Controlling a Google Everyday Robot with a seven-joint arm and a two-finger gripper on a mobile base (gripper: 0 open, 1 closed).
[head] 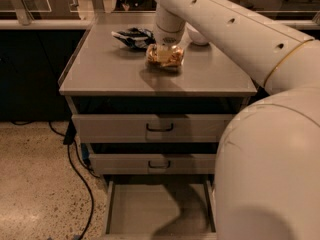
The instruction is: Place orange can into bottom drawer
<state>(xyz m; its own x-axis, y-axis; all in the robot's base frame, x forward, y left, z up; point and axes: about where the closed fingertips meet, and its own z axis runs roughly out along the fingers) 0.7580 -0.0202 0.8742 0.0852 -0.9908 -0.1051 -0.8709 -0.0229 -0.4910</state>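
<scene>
My gripper [165, 47] sits on the can [164, 58]; I cannot tell its grip. A loose hold could drop it short of the drawer [142, 209].

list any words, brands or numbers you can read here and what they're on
No text can be read.
orange can, under the gripper on the cabinet top: mottled print, too blurred to read.
snack bag: print too blurred to read.
drawer fronts: no labels visible.
</scene>
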